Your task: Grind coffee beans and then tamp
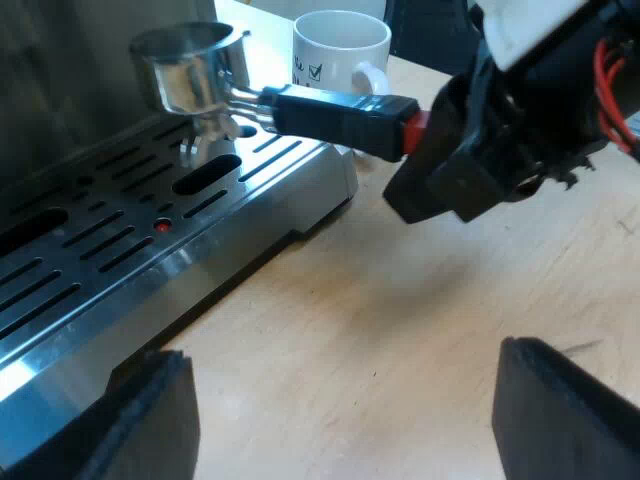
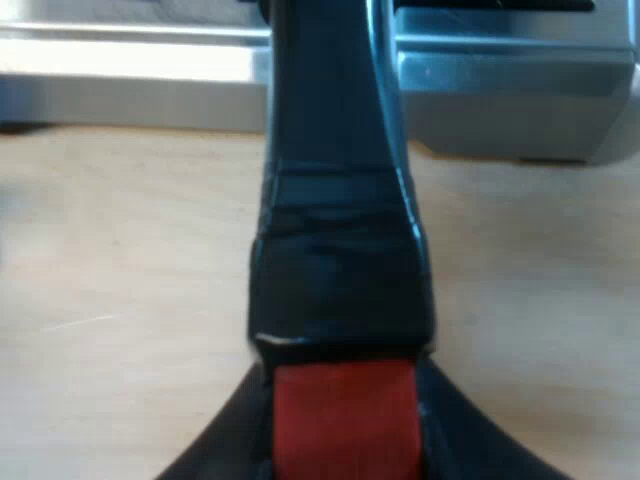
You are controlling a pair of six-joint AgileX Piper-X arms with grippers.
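Observation:
The metal holder [image 1: 190, 70] hangs level just above the espresso machine's slotted drip tray [image 1: 120, 240], its basket empty-looking and shiny. Its dark handle [image 1: 340, 115] ends in red [image 1: 413, 133], and my right gripper [image 1: 450, 160] grips that red end. From the right wrist, the handle [image 2: 335, 200] runs away from the camera toward the machine, with my right gripper [image 2: 345, 440] shut around the red end [image 2: 345, 420]. My left gripper [image 1: 350, 400] is open over the bare wooden table beside the tray, with nothing between its fingers.
A white mug [image 1: 335, 50] with printed marks stands on the table just beyond the holder and the tray's corner. The machine's metal base [image 2: 500, 90] lies ahead of the handle. Light wooden tabletop [image 1: 420, 300] spreads under both grippers.

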